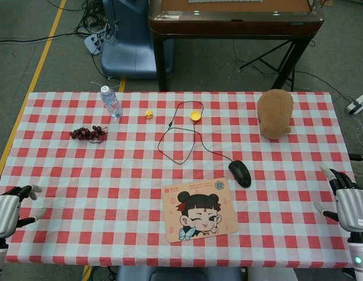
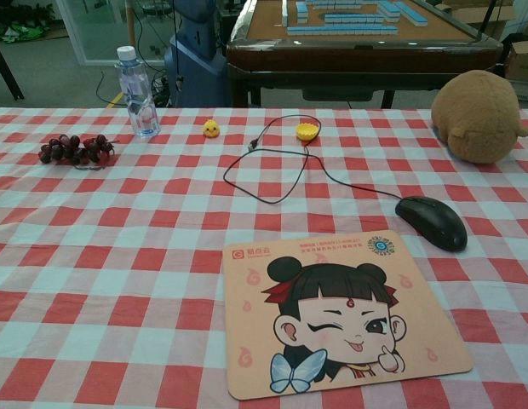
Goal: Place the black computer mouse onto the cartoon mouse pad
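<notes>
Left hand (image 1: 9,212) and right hand (image 1: 348,205) are released, fingers apart, both partly cut off at the frame edges. The glossy black corded computer mouse (image 1: 240,173) lies ahead-left of the right hand, just beside the peach rectangular cartoon-girl mouse pad (image 1: 199,209)

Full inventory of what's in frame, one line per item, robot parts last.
computer mouse: 1, black, on the cloth just right of and behind the pad, not on it
mouse cable: 1, black, looped across the middle of the table
mouse pad: 1, peach with cartoon girl, front centre
water bottle: 1, clear, upright, far left
grapes: 1 bunch, dark red, left side
toy duck: 1, yellow, far centre
small cup: 1, yellow, far centre by the cable end
plush toy: 1, brown, far right
tablecloth: 1, red and white check
mahjong table: 1, brown, behind
left hand: 1, grey, front left edge, empty
right hand: 1, grey, front right edge, empty
</notes>
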`<state>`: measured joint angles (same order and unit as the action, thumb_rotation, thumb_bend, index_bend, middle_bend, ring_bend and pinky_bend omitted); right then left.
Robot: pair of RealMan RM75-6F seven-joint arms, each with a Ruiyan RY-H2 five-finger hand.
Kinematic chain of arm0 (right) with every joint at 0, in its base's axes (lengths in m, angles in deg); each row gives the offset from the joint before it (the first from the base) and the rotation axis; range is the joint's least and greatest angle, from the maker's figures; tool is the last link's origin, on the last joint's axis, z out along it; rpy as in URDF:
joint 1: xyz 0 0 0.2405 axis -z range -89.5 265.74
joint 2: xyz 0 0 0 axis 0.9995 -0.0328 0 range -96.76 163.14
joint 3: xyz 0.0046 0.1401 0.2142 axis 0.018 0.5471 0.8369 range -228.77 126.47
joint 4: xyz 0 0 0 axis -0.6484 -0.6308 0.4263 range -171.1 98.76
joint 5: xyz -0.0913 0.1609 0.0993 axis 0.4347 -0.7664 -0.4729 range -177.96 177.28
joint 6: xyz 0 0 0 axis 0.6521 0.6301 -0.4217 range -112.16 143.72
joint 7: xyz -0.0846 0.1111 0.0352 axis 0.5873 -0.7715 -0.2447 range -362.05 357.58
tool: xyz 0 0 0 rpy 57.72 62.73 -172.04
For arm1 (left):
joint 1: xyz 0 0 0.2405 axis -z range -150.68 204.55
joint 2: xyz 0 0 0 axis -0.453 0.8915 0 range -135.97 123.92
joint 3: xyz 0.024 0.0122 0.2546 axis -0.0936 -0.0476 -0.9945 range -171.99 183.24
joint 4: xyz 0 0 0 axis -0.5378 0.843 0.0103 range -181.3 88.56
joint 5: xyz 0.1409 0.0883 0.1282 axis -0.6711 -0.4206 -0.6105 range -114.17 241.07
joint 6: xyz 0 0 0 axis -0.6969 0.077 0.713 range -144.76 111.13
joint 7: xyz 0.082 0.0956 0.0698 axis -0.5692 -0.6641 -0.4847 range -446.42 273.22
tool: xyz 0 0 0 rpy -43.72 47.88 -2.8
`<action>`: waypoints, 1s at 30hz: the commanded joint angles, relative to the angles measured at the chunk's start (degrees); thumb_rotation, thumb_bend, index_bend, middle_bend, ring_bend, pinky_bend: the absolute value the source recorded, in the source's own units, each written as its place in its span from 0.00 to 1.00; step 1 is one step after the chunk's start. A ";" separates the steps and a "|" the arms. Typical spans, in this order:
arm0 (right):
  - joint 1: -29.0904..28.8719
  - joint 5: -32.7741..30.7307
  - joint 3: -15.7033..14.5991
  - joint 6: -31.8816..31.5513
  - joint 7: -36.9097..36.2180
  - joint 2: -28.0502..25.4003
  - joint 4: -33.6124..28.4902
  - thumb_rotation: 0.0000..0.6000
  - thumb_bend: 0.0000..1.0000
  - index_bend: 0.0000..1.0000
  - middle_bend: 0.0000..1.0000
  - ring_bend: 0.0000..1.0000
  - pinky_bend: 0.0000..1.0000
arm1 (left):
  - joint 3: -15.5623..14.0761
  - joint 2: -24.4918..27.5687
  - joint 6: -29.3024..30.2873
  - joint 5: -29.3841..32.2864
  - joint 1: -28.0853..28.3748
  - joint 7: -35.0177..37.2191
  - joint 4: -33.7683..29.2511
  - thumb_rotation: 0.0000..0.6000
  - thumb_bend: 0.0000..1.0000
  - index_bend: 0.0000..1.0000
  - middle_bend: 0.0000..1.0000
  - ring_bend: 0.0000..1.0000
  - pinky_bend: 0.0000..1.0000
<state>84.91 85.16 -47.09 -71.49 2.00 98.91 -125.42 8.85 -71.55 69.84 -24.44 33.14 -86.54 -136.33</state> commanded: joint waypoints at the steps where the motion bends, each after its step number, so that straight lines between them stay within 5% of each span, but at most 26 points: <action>1: -0.04 0.15 -0.18 0.18 0.49 0.41 0.15 1.00 0.00 0.12 0.24 0.21 0.48 | -0.15 -0.17 -0.24 -0.39 0.26 0.07 0.13 1.00 0.10 0.53 0.53 0.48 0.63; 9: -1.68 -1.16 -0.24 4.17 2.10 1.05 0.31 1.00 0.00 0.12 0.32 0.23 0.48 | -0.74 -0.40 -1.53 -0.37 0.69 -0.48 0.27 1.00 0.10 0.53 0.53 0.49 0.63; 16: -4.53 -4.61 0.47 10.27 5.30 1.69 -0.40 1.00 0.03 0.12 0.49 0.46 0.77 | -1.11 -0.06 -1.37 -0.72 0.56 0.18 -0.07 1.00 0.10 0.53 0.53 0.49 0.63; 26: -10.56 -11.22 2.29 19.80 14.33 1.70 -5.59 1.00 0.60 0.12 0.96 0.89 1.00 | -0.77 0.97 -0.77 0.19 0.09 1.65 -0.57 1.00 0.10 0.53 0.53 0.49 0.63; 30: -13.06 -15.43 2.59 24.05 18.05 2.19 -6.52 1.00 0.73 0.14 1.00 0.98 1.00 | -0.57 1.44 -0.53 0.65 -0.13 2.40 -0.60 1.00 0.10 0.53 0.53 0.49 0.63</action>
<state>73.28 71.58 -44.84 -49.28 18.28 100.81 -131.13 8.24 -70.15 69.27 -23.82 33.04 -84.17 -136.92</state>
